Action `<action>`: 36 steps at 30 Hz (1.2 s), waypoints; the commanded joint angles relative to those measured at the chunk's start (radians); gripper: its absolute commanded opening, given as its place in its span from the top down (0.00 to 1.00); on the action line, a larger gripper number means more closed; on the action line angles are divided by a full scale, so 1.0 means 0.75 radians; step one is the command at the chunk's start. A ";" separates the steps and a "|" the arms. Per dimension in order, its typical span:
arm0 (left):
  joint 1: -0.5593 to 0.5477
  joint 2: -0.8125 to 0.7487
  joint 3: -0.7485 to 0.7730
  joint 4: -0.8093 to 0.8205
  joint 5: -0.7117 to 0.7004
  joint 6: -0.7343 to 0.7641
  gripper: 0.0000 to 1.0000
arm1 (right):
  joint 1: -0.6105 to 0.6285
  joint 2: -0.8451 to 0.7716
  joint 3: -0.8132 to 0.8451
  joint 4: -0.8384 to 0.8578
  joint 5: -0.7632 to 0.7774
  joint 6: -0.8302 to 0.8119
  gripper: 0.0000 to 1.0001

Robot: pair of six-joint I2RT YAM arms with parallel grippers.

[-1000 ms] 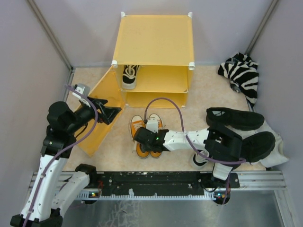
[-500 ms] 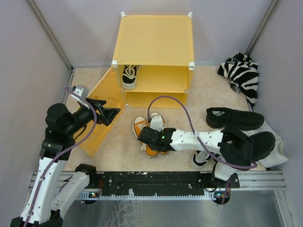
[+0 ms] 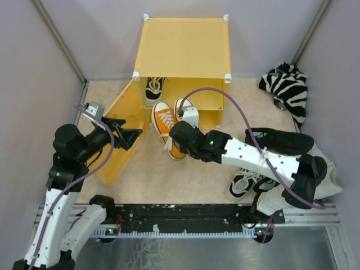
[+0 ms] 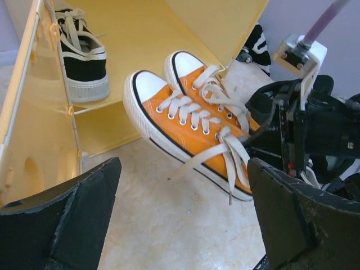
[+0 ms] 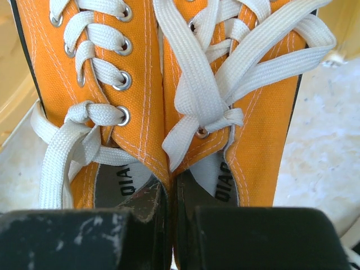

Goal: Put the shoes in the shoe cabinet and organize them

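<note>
Top external view: by the counter's near right edge lies one black-and-white sneaker (image 3: 246, 183), partly under the right arm (image 3: 253, 156). Toward the left edge, the left jaws stand wide apart and hold nothing, just in front of the cabinet's open door (image 3: 117, 156). At mid-counter the right jaws are closed, pinching together the inner heel walls of the orange pair (image 3: 167, 121). These shoes hang in the air side by side, laces dangling, toes at the lower opening of the shoe cabinet (image 3: 185, 45). Its shelf holds a second black-and-white sneaker (image 3: 153, 90) at the left. A zebra cloth (image 3: 287, 87) lies in the far right corner.
</note>
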 commanded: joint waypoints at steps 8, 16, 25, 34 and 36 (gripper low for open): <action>-0.007 -0.005 0.017 -0.007 -0.014 0.025 0.01 | -0.305 0.000 0.256 0.332 -0.008 -0.307 1.00; -0.007 0.014 0.024 -0.005 -0.011 0.025 0.01 | -0.505 0.161 0.443 0.427 -0.118 -0.426 1.00; -0.007 0.019 0.019 -0.007 -0.021 0.034 0.01 | -0.604 0.272 0.446 0.663 -0.133 -0.545 1.00; -0.007 0.030 0.021 -0.011 -0.026 0.041 0.01 | -0.661 0.373 0.527 0.718 -0.123 -0.613 1.00; -0.007 0.030 0.022 -0.011 -0.030 0.042 0.01 | -0.676 0.393 0.546 0.711 -0.127 -0.616 1.00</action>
